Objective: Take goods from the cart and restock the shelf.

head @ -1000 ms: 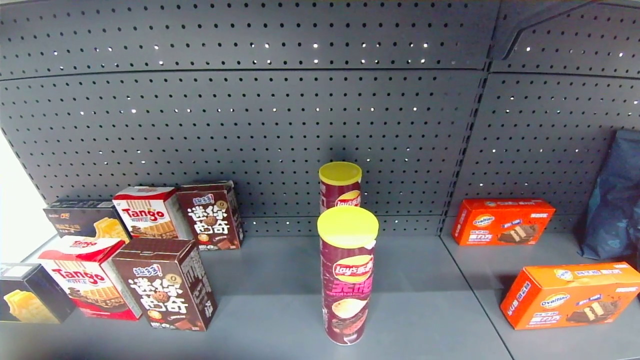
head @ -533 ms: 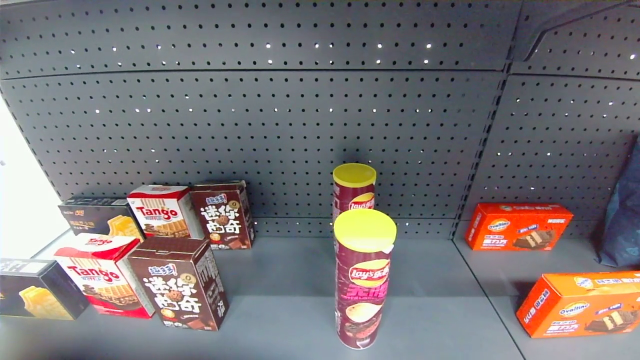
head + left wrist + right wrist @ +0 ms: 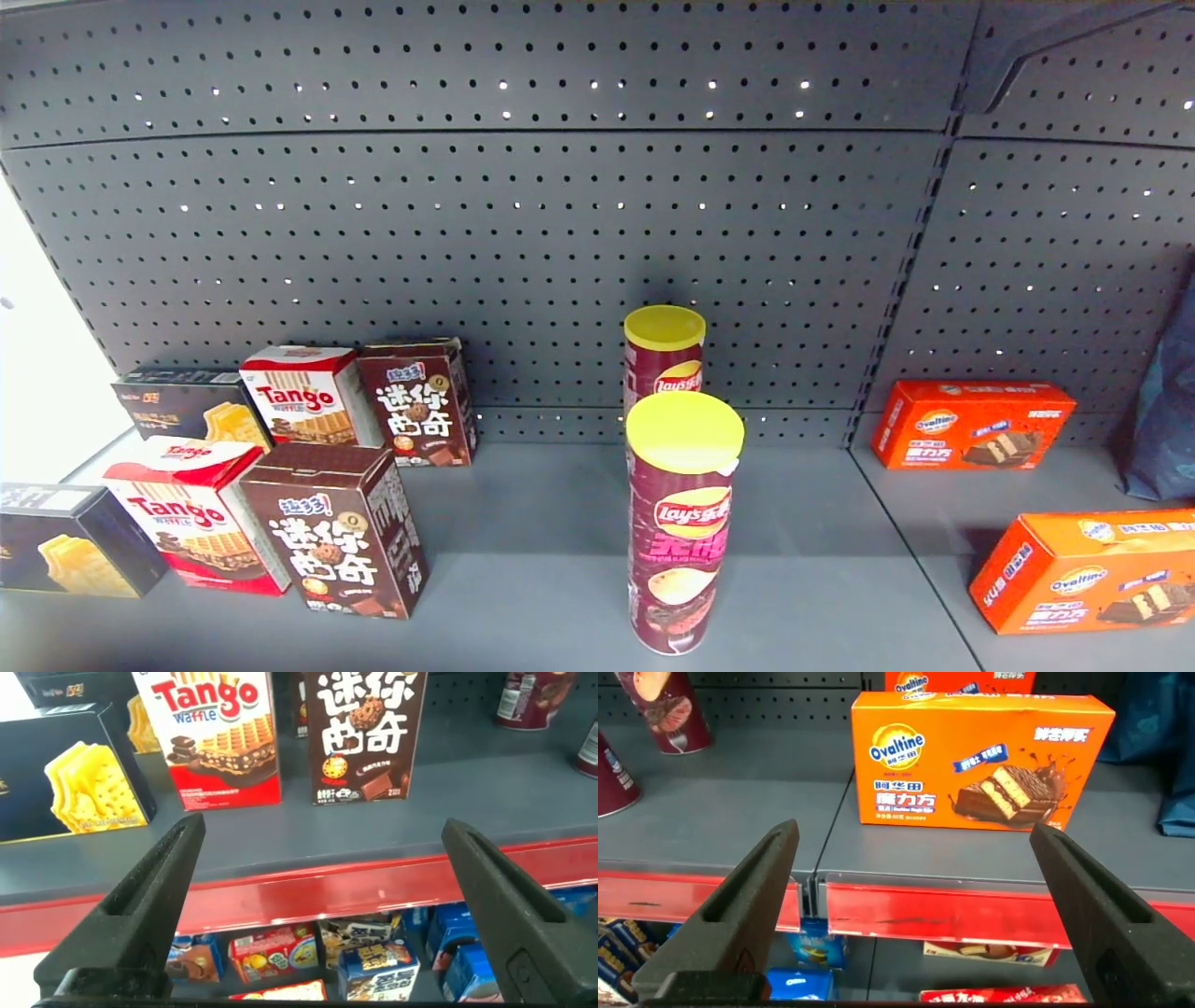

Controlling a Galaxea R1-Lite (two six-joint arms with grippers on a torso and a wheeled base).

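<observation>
Only my head camera has shifted; crisp tube (image 3: pixel 679 532) and boxes (image 3: pixel 331 527) stand unmoved on the shelf (image 3: pixel 523 523). Left end effector (image 3: pixel 322 829) and right end effector (image 3: pixel 912 833) are open, empty, before its edge: nothing fetched yet.

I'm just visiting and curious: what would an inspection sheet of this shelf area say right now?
Surface: grey shelf, partly stocked.
Job's things: front chip can and rear chip can upright, one behind the other; snack boxes left; orange boxes right.
Clutter: dark blue bag, far right.
Grippers: left gripper and right gripper open, empty, facing the shelf edge.
Cables: nothing seen.
Surroundings: pegboard back wall; lower-shelf goods below.
</observation>
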